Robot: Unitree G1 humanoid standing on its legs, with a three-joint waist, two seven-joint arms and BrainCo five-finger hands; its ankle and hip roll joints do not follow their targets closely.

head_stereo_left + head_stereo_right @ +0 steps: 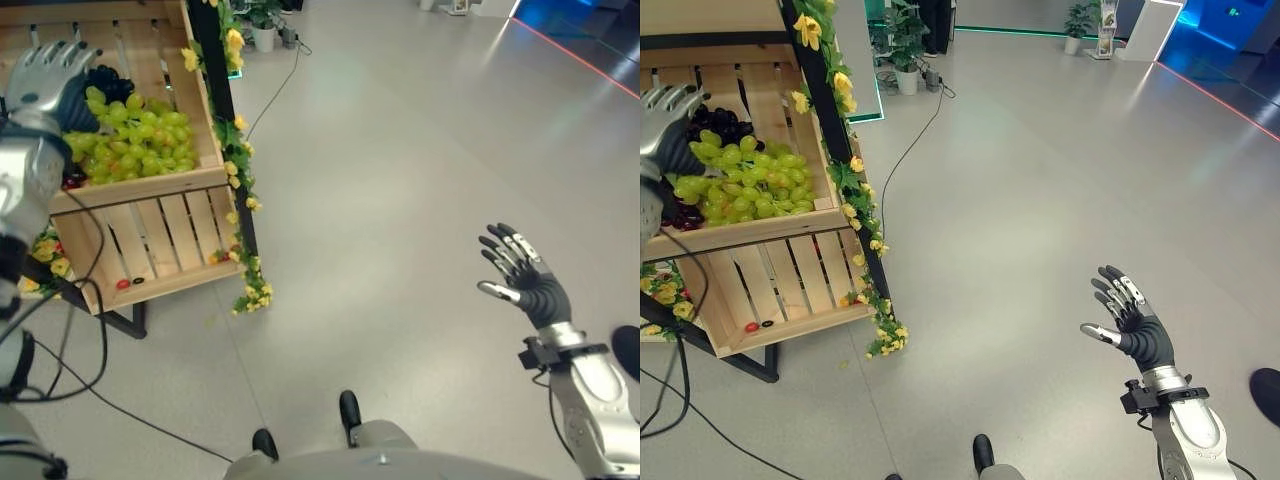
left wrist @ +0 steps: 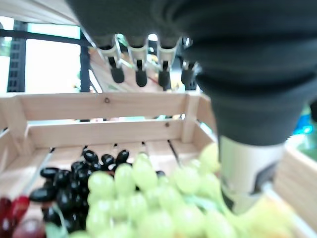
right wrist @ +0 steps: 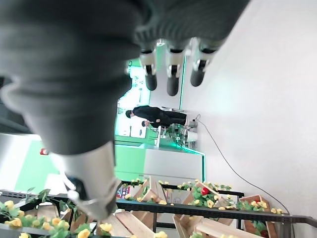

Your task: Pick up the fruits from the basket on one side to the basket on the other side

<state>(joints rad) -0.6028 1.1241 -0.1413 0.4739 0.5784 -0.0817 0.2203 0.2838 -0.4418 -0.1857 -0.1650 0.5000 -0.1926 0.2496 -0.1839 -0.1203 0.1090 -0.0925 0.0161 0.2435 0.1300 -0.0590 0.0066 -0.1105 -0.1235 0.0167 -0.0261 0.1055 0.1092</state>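
Left hand (image 1: 45,70) spread above green grapes (image 1: 135,140) in crate (image 1: 140,190) | right hand (image 1: 525,275) spread wide | lettering unreadable

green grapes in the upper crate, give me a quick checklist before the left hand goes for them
1. Left hand open and holding nothing: ok, fingers straight in its wrist view.
2. Left hand over the green grapes: ok, it hovers above the bunch in the upper crate.
3. Contact with the grapes: cannot tell.
4. Black grapes and red grapes lie close beside the green ones: not ok, they could get caught in the grab.
5. Right hand open and free: ok, spread above the floor.
6. Receiving basket located: cannot tell.
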